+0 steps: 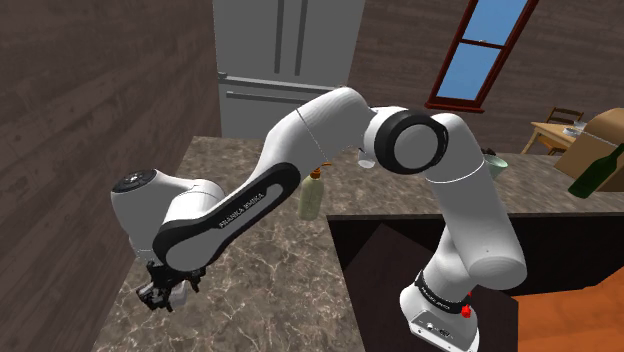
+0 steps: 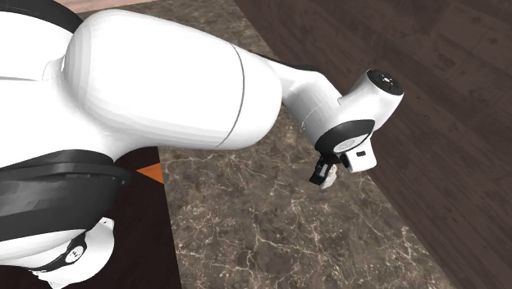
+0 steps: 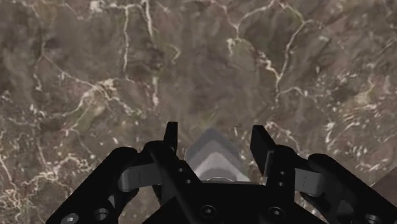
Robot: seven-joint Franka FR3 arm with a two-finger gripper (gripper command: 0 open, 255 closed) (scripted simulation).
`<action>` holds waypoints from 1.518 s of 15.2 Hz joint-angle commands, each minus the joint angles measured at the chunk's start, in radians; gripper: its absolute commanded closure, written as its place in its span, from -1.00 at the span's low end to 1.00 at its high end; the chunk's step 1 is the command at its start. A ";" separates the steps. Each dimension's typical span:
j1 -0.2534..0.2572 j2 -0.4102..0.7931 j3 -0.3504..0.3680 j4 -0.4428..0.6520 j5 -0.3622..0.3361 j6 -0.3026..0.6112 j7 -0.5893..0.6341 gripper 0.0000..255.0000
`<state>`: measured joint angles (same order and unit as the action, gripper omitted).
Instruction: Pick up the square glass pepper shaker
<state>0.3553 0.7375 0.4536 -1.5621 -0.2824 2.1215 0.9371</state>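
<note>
Low at shoulder view's left, hand (image 1: 158, 296) over marbled surface (image 1: 270, 290), part open, nothing clasped. Between fingers (image 3: 170, 137), grey square pepper shaker (image 3: 213, 156), slim gaps either side. Further right, pale bottle (image 1: 311, 195) upright on surface, then green bottle (image 1: 598, 168) far right.

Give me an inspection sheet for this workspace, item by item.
surface: brown marble counter with white veins.
job's things: pale grey square shaker, inside the gripper's span, close to the palm.
clutter: pale bottle upright on the counter behind the arm; green bottle at the shoulder view's right edge.
grippers: black gripper over the counter; grip on the shaker cannot be confirmed.
cables: nothing seen.
surroundings: grey fridge, red-framed window, dark wood wall.
</note>
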 commanded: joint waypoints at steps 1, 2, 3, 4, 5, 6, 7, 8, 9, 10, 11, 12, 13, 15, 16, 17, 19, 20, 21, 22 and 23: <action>0.001 0.002 -0.001 0.001 -0.001 0.001 0.001 1.00; 0.001 0.002 -0.001 0.001 -0.001 0.001 0.001 1.00; 0.001 0.002 0.000 0.001 -0.001 0.001 0.001 1.00; 0.001 0.001 0.000 0.000 -0.001 0.001 0.001 1.00; 0.001 0.001 0.000 0.000 0.000 0.001 0.000 1.00; 0.000 0.001 0.000 -0.001 -0.001 0.002 0.001 1.00; 0.000 0.001 0.000 -0.001 -0.001 0.002 0.001 1.00; 0.000 0.000 0.000 -0.001 0.000 0.002 0.000 1.00; 0.001 0.002 -0.001 -0.001 -0.001 0.003 0.001 1.00; -0.001 -0.006 0.002 0.000 0.002 -0.006 0.000 1.00; -0.003 -0.015 0.005 0.001 0.005 -0.015 -0.002 1.00; -0.004 -0.022 0.007 0.002 0.008 -0.023 -0.003 1.00; -0.006 -0.030 0.010 0.004 0.012 -0.032 -0.004 1.00; -0.009 -0.045 0.015 0.007 0.018 -0.050 -0.006 1.00; -0.010 -0.052 0.017 0.010 0.021 -0.059 -0.008 1.00; -0.012 -0.059 0.020 0.012 0.024 -0.069 -0.009 1.00; -0.014 -0.073 0.024 0.018 0.030 -0.087 -0.011 1.00; -0.015 -0.080 0.026 0.021 0.033 -0.097 -0.012 1.00; -0.016 -0.087 0.028 0.024 0.036 -0.106 -0.014 1.00; -0.018 -0.093 0.030 0.028 0.039 -0.116 -0.015 1.00; -0.019 -0.099 0.032 0.032 0.041 -0.126 -0.016 1.00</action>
<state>0.3366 0.6430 0.4841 -1.5389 -0.2438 2.0089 0.9224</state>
